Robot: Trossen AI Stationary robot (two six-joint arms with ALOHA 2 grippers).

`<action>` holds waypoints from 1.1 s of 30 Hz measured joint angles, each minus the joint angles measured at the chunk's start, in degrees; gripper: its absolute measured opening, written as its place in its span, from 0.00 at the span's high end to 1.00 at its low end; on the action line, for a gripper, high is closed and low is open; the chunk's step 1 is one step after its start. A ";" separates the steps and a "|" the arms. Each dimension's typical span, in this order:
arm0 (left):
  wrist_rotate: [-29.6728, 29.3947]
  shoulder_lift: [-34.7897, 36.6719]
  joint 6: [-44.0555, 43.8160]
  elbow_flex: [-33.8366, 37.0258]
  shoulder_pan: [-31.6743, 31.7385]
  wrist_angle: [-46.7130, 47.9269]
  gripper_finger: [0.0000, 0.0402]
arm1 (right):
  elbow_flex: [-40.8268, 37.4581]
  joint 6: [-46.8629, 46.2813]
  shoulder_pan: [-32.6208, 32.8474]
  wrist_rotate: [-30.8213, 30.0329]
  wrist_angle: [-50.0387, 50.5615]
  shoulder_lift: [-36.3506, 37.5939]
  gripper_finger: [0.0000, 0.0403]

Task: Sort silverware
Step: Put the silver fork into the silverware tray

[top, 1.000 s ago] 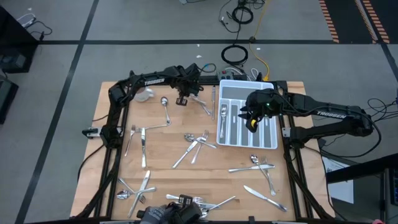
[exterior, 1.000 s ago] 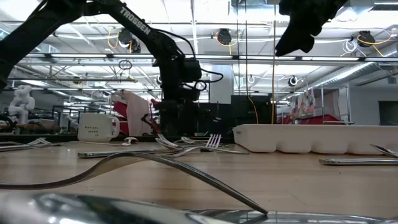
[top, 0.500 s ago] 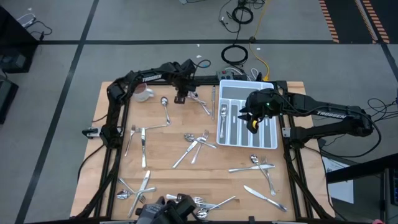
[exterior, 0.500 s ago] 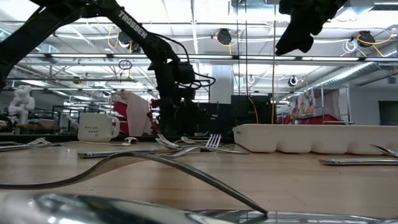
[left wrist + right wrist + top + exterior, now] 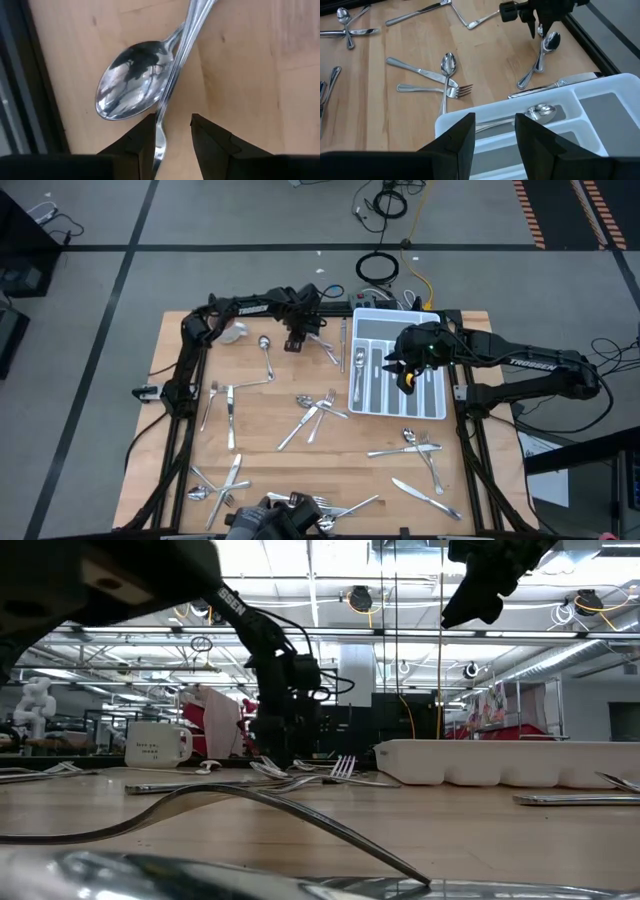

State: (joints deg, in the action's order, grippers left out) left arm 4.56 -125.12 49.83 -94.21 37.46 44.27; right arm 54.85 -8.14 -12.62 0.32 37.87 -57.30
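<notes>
A white mug [image 5: 232,332] stands at the surface's [image 5: 280,470] 10 o'clock corner, and loose silverware [image 5: 318,409] is scattered over the wood: a fork and knife [image 5: 229,418] toward 9 o'clock, crossed pieces near 7 o'clock, a spoon [image 5: 266,350] at about 11 o'clock, a crossed knife, fork and spoon near the centre, and more pieces at 4 and 5 o'clock. The left tool [image 5: 297,340] is at about 12 o'clock, low over a spoon [image 5: 132,91] and a crossing handle [image 5: 175,75]; in the left wrist view its 2 fingers [image 5: 137,145] stand apart on either side of that handle's end, and it cannot be told whether they touch it. The low view shows this tool [image 5: 275,745] hanging just above the cutlery at the far edge. The white tray [image 5: 398,320] sits at 2 o'clock, with spoons lying in one of its compartments. The right tool [image 5: 408,375] hovers above the tray, raised well clear of it; its fingers [image 5: 457,135] stand parted, holding nothing. In the right wrist view the left tool [image 5: 536,20] shows beyond the tray, beside a pair of spoons [image 5: 542,52], with a knife [image 5: 555,85] lying just beside the tray's wall.
</notes>
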 joint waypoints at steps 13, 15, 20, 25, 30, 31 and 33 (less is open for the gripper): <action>-2.36 0.11 0.67 0.00 0.02 -1.21 0.67 | 0.00 1.95 -0.02 -0.47 0.02 0.00 0.67; -1.29 0.12 0.76 0.00 0.02 -2.60 0.67 | 0.00 1.95 -0.02 -0.59 0.02 0.00 0.67; 0.26 -0.66 3.52 -0.06 0.02 -2.97 0.68 | 0.00 1.98 -0.02 -0.59 -0.24 0.00 0.67; 1.04 -2.60 3.17 -0.36 -0.27 -1.70 0.68 | 0.00 1.99 -0.02 -0.59 -0.33 0.00 0.67; -0.84 -2.63 4.03 -0.38 -1.27 -1.65 0.72 | 0.00 2.01 -0.09 -2.01 -0.35 0.00 0.67; -1.04 -2.64 4.04 -0.73 -1.33 -0.90 0.76 | 0.00 2.03 -0.11 -2.41 -0.35 0.00 0.67; -1.08 -2.74 3.76 -1.53 -1.39 0.59 0.86 | 0.00 2.03 -0.11 -3.50 -0.35 0.00 0.67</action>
State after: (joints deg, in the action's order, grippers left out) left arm 3.49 -127.86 53.59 -95.74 36.06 44.86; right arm 54.85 -6.11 -12.73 -3.18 37.51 -57.30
